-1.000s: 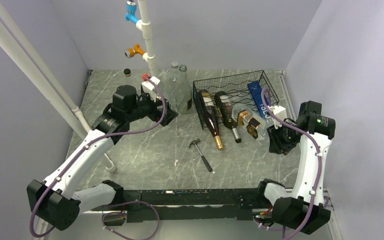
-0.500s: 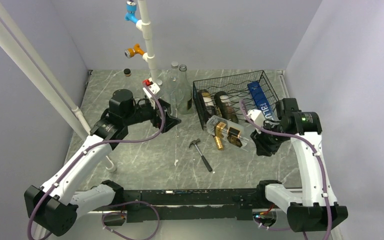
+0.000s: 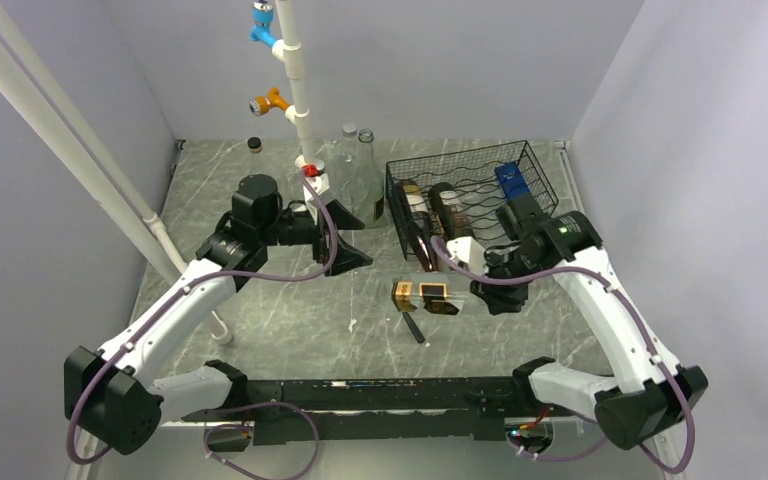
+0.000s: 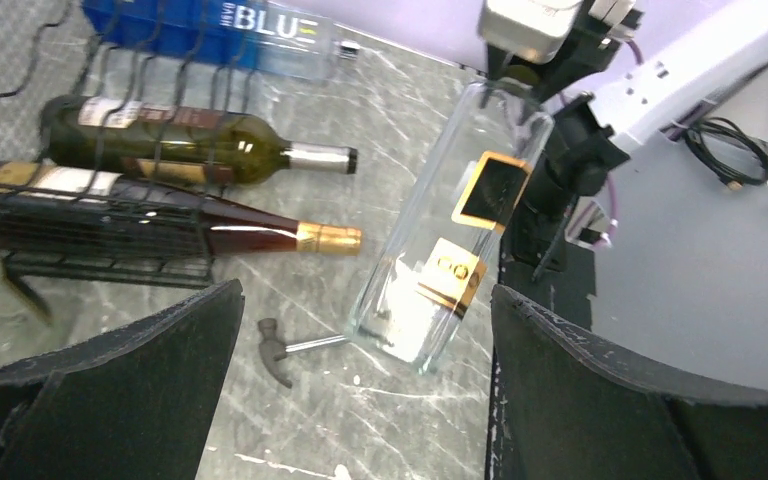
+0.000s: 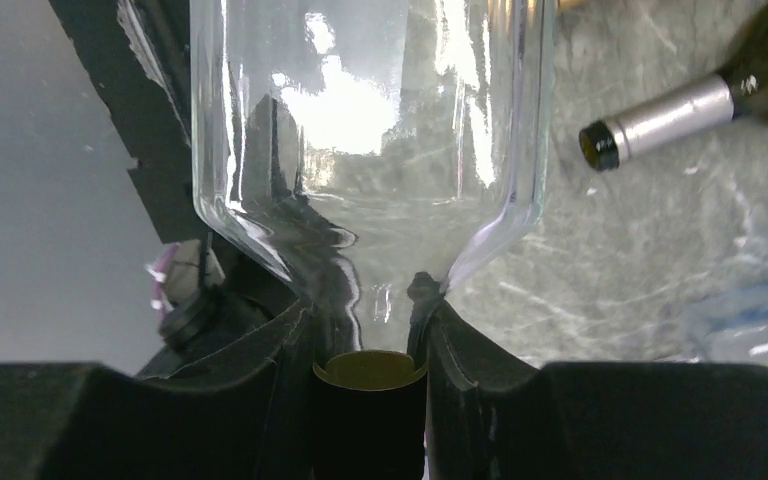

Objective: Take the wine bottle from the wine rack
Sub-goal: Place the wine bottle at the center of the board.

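Bottle [image 3: 430, 298] has left the rack [image 3: 480, 180], lying sideways, neck clamped in right end effector [image 5: 368, 345]. Left end effector [image 3: 345, 240] gapes wide, empty.

From where I stand the left arm [image 3: 175, 305] and right arm [image 3: 615, 315] look alike: white links between chunky black joints, purple cable [image 3: 332, 232] looped alongside, matte black jaws, and a small green light [image 3: 563, 228] on the right one.

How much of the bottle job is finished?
Done: the clear bottle is out of the wine rack. In hand: the right claw is shut on its neck, holding it above the hammer; the left claw is open and empty. Left: setting it down and letting go. Two dark bottles and a blue bottle lie in the rack.
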`<state>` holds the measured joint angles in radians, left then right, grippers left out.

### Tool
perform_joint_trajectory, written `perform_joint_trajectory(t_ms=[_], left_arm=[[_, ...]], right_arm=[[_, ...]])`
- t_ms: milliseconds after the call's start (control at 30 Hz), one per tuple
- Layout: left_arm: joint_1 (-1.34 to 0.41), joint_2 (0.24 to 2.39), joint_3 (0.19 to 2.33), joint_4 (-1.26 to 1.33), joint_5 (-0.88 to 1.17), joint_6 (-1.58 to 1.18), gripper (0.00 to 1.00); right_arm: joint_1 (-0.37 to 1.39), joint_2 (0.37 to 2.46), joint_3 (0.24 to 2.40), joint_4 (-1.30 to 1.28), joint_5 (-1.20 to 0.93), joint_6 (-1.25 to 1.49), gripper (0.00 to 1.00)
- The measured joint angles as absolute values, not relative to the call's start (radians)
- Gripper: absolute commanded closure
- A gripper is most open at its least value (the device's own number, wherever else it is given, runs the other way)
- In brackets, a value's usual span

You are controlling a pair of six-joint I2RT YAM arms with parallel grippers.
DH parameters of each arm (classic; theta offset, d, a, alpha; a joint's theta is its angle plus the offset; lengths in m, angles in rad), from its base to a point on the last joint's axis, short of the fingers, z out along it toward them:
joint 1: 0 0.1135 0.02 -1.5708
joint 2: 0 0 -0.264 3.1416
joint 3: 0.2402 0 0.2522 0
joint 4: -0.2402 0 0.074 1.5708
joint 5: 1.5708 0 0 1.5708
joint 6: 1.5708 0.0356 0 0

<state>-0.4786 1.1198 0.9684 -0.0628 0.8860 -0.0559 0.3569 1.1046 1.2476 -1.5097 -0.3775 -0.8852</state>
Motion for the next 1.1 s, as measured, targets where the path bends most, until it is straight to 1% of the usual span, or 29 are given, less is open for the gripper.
perform_joint_trajectory(t_ms=[233, 333, 567, 733, 900, 1100], left_arm=[[-0.495, 1.217, 0.955, -0.020, 1.011, -0.093, 0.01], [-0.518, 1.244, 0.947, -0.019, 1.041, -0.081, 0.01], [-0.641, 1.165, 0.801, 0.000, 1.035, 0.095, 0.01], [-0.722, 1.105, 0.739, 0.033, 0.946, 0.181, 0.01], [-0.791, 1.096, 0.723, 0.095, 0.783, 0.228, 0.01], [-0.889, 1.051, 0.625, 0.209, 0.581, 0.250, 0.01]], right_arm=[[0.503, 1.194, 1.248, -1.458, -0.313, -1.000, 1.00], [0.534, 1.239, 1.256, -1.460, -0.316, -1.031, 1.00], [0.537, 1.354, 1.311, -1.454, -0.347, -1.039, 1.00], [0.539, 1.390, 1.341, -1.468, -0.361, -1.028, 1.00], [0.546, 1.425, 1.394, -1.482, -0.370, -1.004, 1.00], [0.566, 1.439, 1.406, -1.465, -0.377, -0.941, 1.00]])
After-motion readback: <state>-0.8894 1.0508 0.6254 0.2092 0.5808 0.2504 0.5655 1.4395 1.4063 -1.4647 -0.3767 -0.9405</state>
